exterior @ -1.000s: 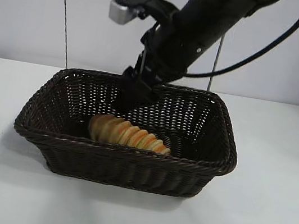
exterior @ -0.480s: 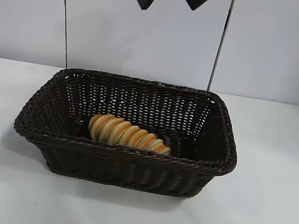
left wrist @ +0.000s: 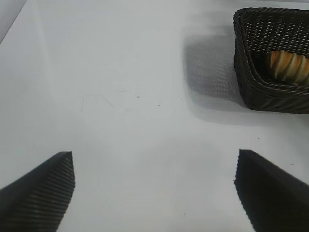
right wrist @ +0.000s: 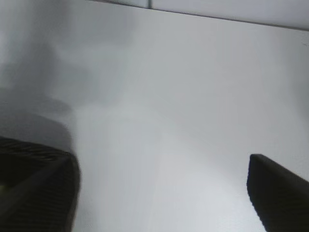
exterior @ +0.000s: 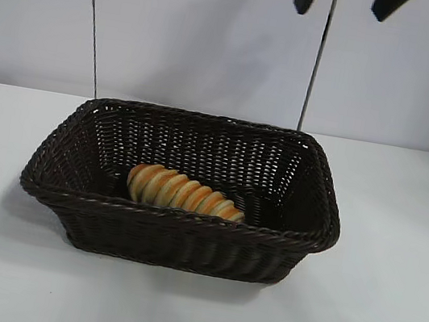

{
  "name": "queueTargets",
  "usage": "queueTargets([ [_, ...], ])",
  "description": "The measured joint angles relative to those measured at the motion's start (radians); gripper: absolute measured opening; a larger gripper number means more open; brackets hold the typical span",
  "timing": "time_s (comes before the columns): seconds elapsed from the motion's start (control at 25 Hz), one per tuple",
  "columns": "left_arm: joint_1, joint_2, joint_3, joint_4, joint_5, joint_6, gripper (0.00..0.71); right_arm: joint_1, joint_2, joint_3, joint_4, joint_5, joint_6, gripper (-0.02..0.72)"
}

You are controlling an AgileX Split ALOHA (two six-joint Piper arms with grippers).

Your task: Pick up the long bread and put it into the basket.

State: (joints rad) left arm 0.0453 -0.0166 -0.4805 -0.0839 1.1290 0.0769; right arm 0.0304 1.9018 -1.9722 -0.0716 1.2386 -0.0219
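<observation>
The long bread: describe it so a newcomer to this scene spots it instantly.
On the white table stands a dark brown wicker basket. Inside, by its near wall, lies the long bread, the only thing in it: a golden-yellow tapered loaf ringed with orange-brown spiral ridges.

In front of me a plain white table (exterior: 385, 319) fills the lower half of the scene. Behind it stands a pale grey wall (exterior: 201, 36), crossed by two thin dark vertical lines (exterior: 93, 27). Soft, even light casts faint shadows on the tabletop.
</observation>
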Motion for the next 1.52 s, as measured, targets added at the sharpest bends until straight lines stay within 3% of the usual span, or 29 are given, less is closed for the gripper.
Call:
queueTargets([
  [0.24,0.0,0.0,0.0,0.0,0.0,0.0,0.647,-0.152,0.0,-0.001,0.028,0.004,-0.007,0.675],
  [0.4,0.0,0.0,0.0,0.0,0.0,0.0,0.647,-0.193,-0.007,-0.001,0.062,0.004,-0.017,0.675],
  [1.16,0.0,0.0,0.0,0.0,0.0,0.0,0.647,-0.196,-0.495,0.021,0.084,0.024,-0.024,0.675],
  [1.52,0.0,0.0,0.0,0.0,0.0,0.0,0.647,-0.196,-0.9,0.351,0.072,0.027,-0.024,0.675],
])
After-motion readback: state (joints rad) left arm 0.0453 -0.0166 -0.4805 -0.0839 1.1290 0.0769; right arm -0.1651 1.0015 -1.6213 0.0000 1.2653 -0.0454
